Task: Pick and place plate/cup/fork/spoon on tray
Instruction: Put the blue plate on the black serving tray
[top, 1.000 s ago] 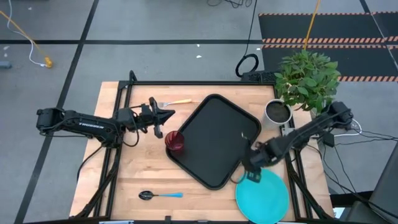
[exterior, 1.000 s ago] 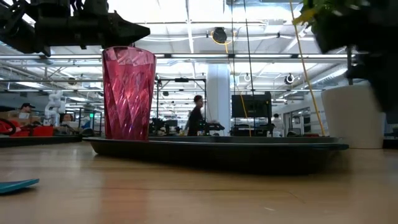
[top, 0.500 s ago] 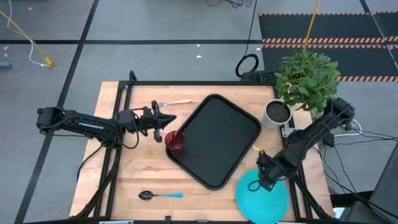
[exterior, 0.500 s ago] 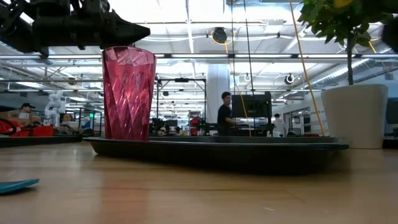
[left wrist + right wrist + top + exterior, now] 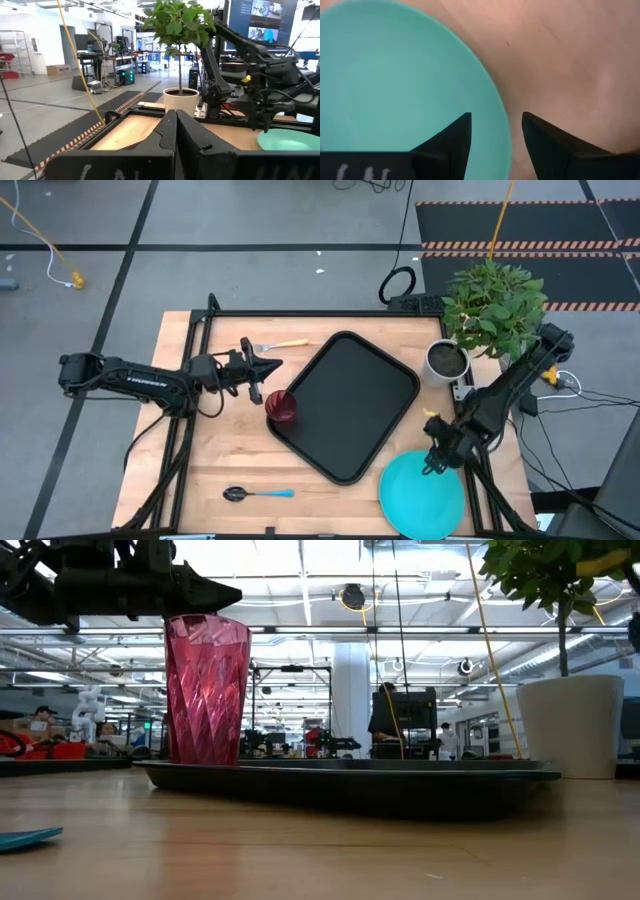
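Note:
The black tray [image 5: 350,405] lies diagonally at the table's middle. The dark red cup [image 5: 282,407] stands upright in the tray's left corner and also shows in the low view [image 5: 207,690]. The turquoise plate [image 5: 422,497] lies flat at the near right. The orange-handled fork [image 5: 281,345] lies at the far left, the blue-handled spoon [image 5: 258,493] near the front edge. My left gripper [image 5: 272,365] is shut and empty, just beyond the cup. My right gripper [image 5: 496,120] is open above the plate's far right rim [image 5: 500,125], one finger over the plate and one over the wood.
A white pot with a green plant [image 5: 447,360] stands at the far right, close to my right arm. Bare wood lies between the tray and the spoon. People stand in the room behind the table in the low view.
My right gripper has gone from the tray's near right edge toward the table's right edge, ending over the plate's far right rim. The plate, the cup and the tray have kept still.

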{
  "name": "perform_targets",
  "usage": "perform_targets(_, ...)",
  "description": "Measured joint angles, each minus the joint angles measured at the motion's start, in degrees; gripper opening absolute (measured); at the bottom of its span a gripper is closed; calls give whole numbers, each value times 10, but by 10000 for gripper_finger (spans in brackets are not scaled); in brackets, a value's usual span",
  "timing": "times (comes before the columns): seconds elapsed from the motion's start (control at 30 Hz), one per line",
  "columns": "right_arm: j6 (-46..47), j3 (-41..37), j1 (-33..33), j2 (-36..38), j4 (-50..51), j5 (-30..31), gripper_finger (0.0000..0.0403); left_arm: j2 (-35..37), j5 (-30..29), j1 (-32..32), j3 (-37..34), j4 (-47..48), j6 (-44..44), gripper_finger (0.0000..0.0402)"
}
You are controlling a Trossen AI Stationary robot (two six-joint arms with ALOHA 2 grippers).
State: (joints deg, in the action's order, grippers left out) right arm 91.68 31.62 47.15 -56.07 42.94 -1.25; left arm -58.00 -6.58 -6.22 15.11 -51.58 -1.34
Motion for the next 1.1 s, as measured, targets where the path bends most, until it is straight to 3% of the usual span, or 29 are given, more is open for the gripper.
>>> perform_targets(0.23,22,-136,-3,186,-110,-1,169,0,0,-2,0,15,16,3)
perform_targets(0.37,42,-204,-3,232,-198,-6,169,0,0,-2,0,34,23,3)
perform_targets(0.5,49,-235,-3,229,-255,-31,169,0,0,-2,0,50,30,3)
perform_targets(0.87,40,-229,-4,198,-255,-29,128,0,0,-2,0,53,31,3)
perform_targets(1.1,35,-226,-3,163,-289,-31,43,0,0,-2,0,53,34,3)
